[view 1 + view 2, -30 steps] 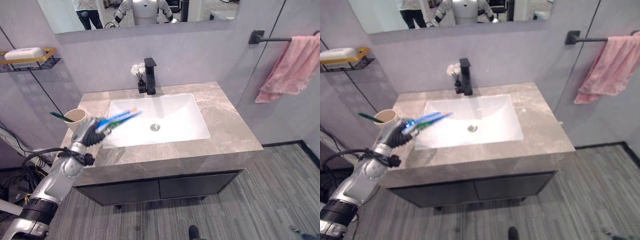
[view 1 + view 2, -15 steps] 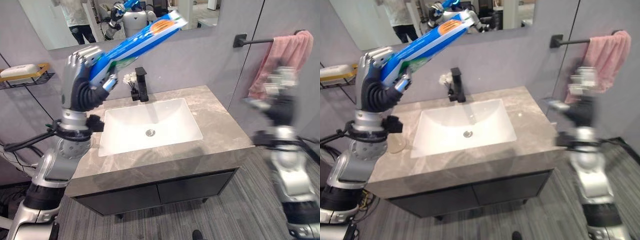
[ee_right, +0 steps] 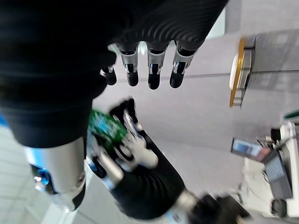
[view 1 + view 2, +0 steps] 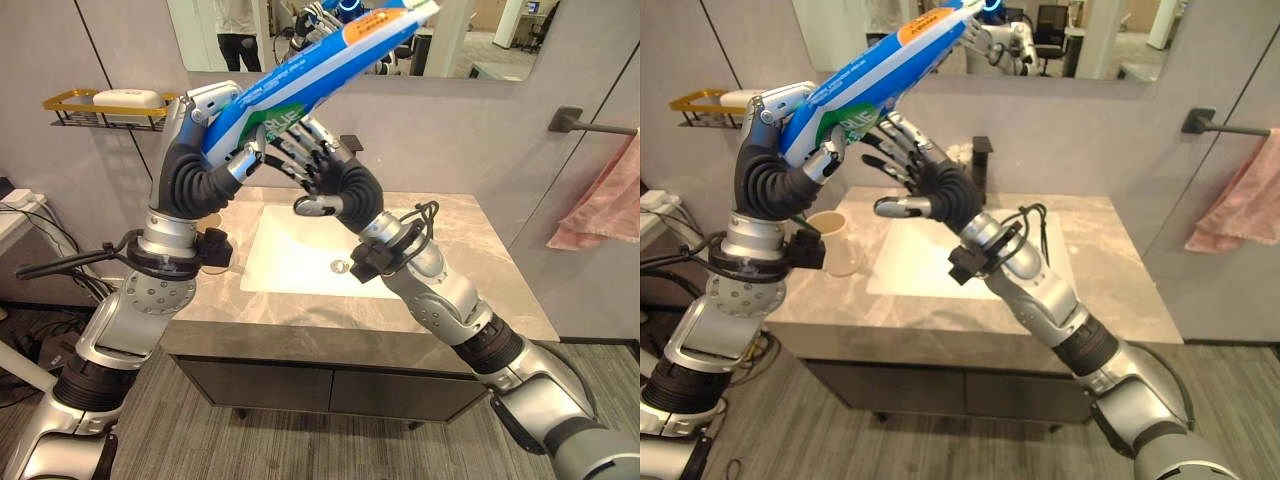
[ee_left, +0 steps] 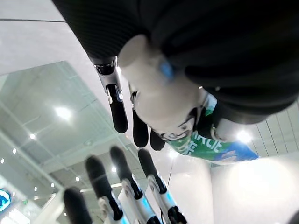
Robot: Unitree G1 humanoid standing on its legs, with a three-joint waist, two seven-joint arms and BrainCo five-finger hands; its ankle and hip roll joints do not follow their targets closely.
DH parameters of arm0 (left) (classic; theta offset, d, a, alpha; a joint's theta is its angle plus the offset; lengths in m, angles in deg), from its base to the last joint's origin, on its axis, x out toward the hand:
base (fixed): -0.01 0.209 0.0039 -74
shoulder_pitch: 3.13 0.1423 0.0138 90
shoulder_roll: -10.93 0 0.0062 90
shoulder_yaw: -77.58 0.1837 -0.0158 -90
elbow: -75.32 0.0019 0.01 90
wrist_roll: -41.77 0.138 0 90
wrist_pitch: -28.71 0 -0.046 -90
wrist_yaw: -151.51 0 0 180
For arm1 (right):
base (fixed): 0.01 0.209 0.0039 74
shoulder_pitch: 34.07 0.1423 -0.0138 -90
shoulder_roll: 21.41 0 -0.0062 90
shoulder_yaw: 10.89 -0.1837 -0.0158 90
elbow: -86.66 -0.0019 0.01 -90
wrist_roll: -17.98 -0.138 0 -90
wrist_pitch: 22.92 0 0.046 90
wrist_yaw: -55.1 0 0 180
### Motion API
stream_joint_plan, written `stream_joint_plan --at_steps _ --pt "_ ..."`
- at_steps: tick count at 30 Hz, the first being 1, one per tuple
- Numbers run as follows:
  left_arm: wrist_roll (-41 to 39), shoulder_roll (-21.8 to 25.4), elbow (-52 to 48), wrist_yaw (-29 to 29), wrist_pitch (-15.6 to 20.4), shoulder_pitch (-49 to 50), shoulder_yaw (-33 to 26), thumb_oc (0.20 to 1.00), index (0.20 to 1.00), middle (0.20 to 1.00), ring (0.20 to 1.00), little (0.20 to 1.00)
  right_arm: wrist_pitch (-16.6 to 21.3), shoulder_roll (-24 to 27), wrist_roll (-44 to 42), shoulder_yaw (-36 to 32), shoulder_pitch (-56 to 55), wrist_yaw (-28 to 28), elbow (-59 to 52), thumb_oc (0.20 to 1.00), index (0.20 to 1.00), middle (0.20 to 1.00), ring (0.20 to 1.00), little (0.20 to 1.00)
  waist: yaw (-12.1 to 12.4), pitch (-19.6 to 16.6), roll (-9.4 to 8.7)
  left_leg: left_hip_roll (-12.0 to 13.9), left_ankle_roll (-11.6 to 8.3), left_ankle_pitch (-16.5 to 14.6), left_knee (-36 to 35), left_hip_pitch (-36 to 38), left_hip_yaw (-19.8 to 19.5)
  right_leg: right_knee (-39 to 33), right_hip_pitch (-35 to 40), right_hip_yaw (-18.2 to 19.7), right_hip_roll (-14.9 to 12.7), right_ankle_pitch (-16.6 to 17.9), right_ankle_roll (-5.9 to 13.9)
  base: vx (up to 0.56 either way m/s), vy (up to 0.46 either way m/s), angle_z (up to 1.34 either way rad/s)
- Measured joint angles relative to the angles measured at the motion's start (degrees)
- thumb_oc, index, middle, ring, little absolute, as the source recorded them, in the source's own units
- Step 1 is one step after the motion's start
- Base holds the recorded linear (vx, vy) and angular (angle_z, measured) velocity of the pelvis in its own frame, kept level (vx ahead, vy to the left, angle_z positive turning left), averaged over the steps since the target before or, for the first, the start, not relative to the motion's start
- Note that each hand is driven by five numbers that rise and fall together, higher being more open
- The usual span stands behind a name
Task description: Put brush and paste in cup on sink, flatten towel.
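Observation:
My left hand (image 4: 200,140) is raised high over the counter, shut on a blue and green toothpaste tube (image 4: 330,55) that slants up towards the mirror. My right hand (image 4: 338,186) is open with fingers spread, right beside the left hand and just below the tube, not touching it. The right wrist view shows its straight fingers (image 3: 149,70) and the tube's green end (image 3: 106,127) in the left hand. A beige cup (image 4: 836,242) stands on the counter left of the sink basin (image 4: 300,262). The pink towel (image 4: 608,200) hangs bunched from a black bar (image 4: 592,125) at the right.
A black faucet (image 4: 982,162) rises behind the basin. A gold wire shelf with a white soap (image 4: 120,100) is fixed to the wall at the left. The marble counter (image 4: 480,290) ends at a front edge above dark cabinet doors.
The camera has shifted. My right arm has swung from the towel side across the sink to the left hand. The left hand still holds the tube up.

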Motion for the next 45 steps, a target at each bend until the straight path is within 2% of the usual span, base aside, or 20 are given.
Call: stream_joint_plan --at_steps 2,4,12,20,28,29,30,31,42,45 --pt "-0.1 -1.3 0.1 0.4 0.0 1.0 0.0 0.2 0.2 0.2 0.2 0.2 1.8 -0.2 -2.4 -0.2 0.0 0.0 -0.1 1.0 1.0 1.0 1.0 1.0 0.0 0.9 1.38 0.1 -0.01 0.0 0.0 0.0 -0.1 0.0 0.0 0.0 0.2 0.0 -0.01 0.0 0.0 0.0" --pt "-0.2 -1.6 0.1 0.4 0.1 1.2 0.0 0.2 0.2 0.2 0.2 0.2 2.1 -0.4 -2.8 -0.6 -0.1 0.1 -0.1 1.0 1.0 1.0 1.0 1.0 0.0 1.1 1.72 0.2 -0.02 0.0 0.0 0.0 -0.1 0.0 0.1 -0.2 0.3 0.0 -0.04 0.0 0.0 0.0" --pt "-2.3 -3.4 0.1 0.4 0.5 5.4 -0.7 0.2 0.2 0.2 0.2 0.2 5.9 -3.1 -3.6 -4.3 -0.7 2.0 -1.7 1.0 1.0 1.0 1.0 1.0 0.3 1.1 1.75 0.2 -0.01 0.3 0.0 -0.4 -1.4 0.0 0.1 -1.3 0.1 -0.2 -0.07 0.0 0.003 0.07" --pt "-2.1 -3.5 0.2 0.8 0.4 6.3 -0.6 0.2 0.2 0.2 0.2 0.2 7.3 -6.2 -3.2 -4.5 -0.7 5.2 -1.9 1.0 1.0 1.0 1.0 1.0 0.3 1.1 1.76 0.2 -0.01 0.3 0.0 -0.5 -1.4 0.0 0.1 -1.3 0.1 -0.2 -0.07 0.0 0.0 0.0" --pt "-2.3 -3.5 1.8 1.2 0.3 6.5 -0.5 0.2 0.2 0.2 0.2 0.2 7.8 -6.6 -3.9 -3.5 -1.5 5.2 -1.8 1.0 1.0 1.0 1.0 1.0 0.2 1.0 1.8 0.2 -0.01 0.4 0.0 -0.4 -1.4 0.0 0.1 -1.3 0.1 -0.1 -0.07 0.0 0.0 0.0" --pt "-2.3 -3.5 1.8 1.3 0.2 6.5 -0.5 0.2 0.2 0.2 0.2 0.2 7.8 -6.8 -4.0 -3.5 -1.6 5.1 -1.8 0.95 0.95 0.95 0.95 0.95 0.3 1.0 1.81 0.2 -0.01 0.4 0.0 -0.4 -1.4 0.0 0.1 -1.3 0.1 -0.1 -0.08 0.0 0.0 0.0" --pt "-2.3 -3.5 1.8 1.4 0.2 6.5 -0.4 0.2 0.2 0.2 0.2 0.2 7.8 -6.8 -4.5 -3.4 -1.8 5.1 -1.8 0.846 0.846 0.846 0.846 0.846 0.3 1.0 1.81 0.2 -0.02 0.4 0.0 -0.4 -1.4 0.0 0.1 -1.3 0.1 -0.1 -0.09 0.0 0.0 0.0" --pt "-2.3 -3.5 1.8 1.5 0.1 6.5 -0.4 0.2 0.2 0.2 0.2 0.2 7.7 -6.9 -4.6 -3.4 -1.8 5.1 -1.8 0.809 0.809 0.809 0.809 0.809 0.2 1.0 1.81 0.2 -0.02 0.5 0.0 -0.4 -1.4 0.0 0.1 -1.3 0.1 -0.1 -0.12 0.0 0.0 0.0" --pt "-2.6 -3.5 2.0 2.6 -0.1 5.4 1.7 0.2 0.2 0.2 0.2 0.2 7.7 -7.1 -5.6 -3.3 -1.9 5.0 -1.7 0.875 0.875 0.875 0.875 0.875 0.0 0.1 1.78 0.2 -0.04 0.6 0.0 -0.3 -1.4 0.0 0.1 -1.3 0.1 0.0 -0.25 0.0 0.0 0.0" --pt "-4.2 -3.5 2.3 3.3 -0.1 5.1 2.9 0.2 0.2 0.2 0.2 0.2 7.7 -7.2 -5.6 -3.2 -1.9 4.9 -1.7 0.934 0.934 0.934 0.934 0.934 -0.2 0.0 1.78 0.2 -0.06 0.7 0.0 -0.3 -1.3 0.0 0.1 -1.2 0.2 0.1 -0.3 0.0 0.0 0.0"
